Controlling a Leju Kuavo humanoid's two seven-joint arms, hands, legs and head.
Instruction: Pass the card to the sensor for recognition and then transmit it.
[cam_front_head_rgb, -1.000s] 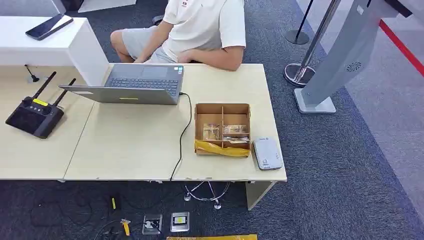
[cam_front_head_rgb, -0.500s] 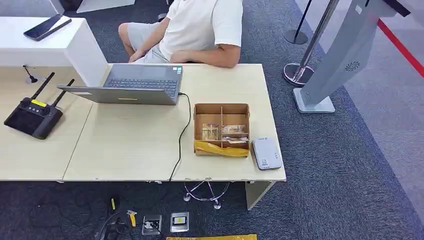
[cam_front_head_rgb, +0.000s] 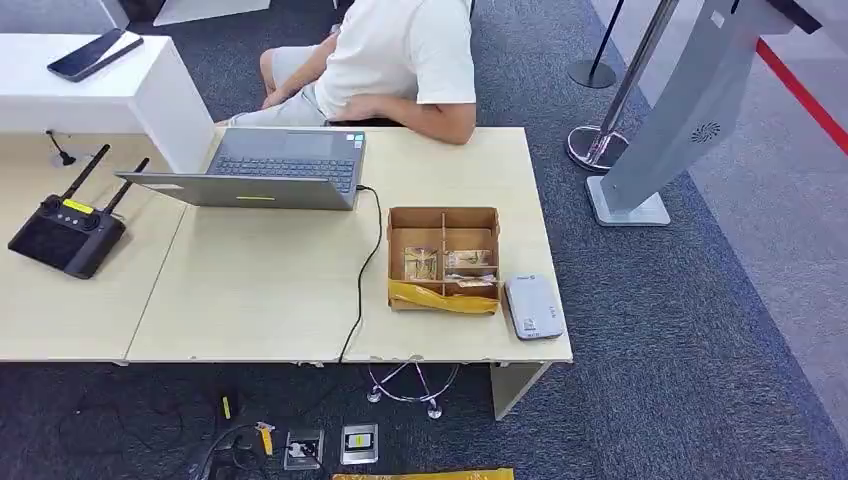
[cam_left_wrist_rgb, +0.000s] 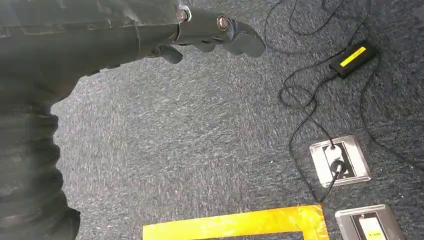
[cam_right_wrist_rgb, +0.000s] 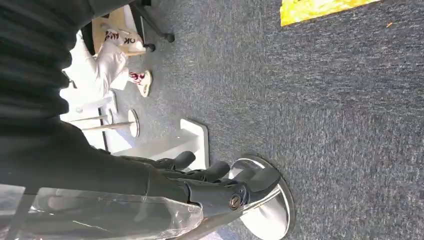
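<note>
With both the left hand (cam_left_wrist_rgb: 210, 35) and right hand (cam_right_wrist_rgb: 210, 182) hanging empty, fingers loosely apart, a reach toward the cards (cam_front_head_rgb: 440, 265) at two o'clock on the counter (cam_front_head_rgb: 270, 290) risks snagging the divided box (cam_front_head_rgb: 443, 222)

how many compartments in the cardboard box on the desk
3, one long one on the left and two on the right inside the cardboard box: all three hold cards. Yellow wrapping hides part of the near edge.

Light wooden table (cam_front_head_rgb: 250, 290), open laptop (cam_front_head_rgb: 270, 170), divided cardboard box (cam_front_head_rgb: 444, 258), white card reader (cam_front_head_rgb: 533, 307), black controller (cam_front_head_rgb: 65, 232)
</note>
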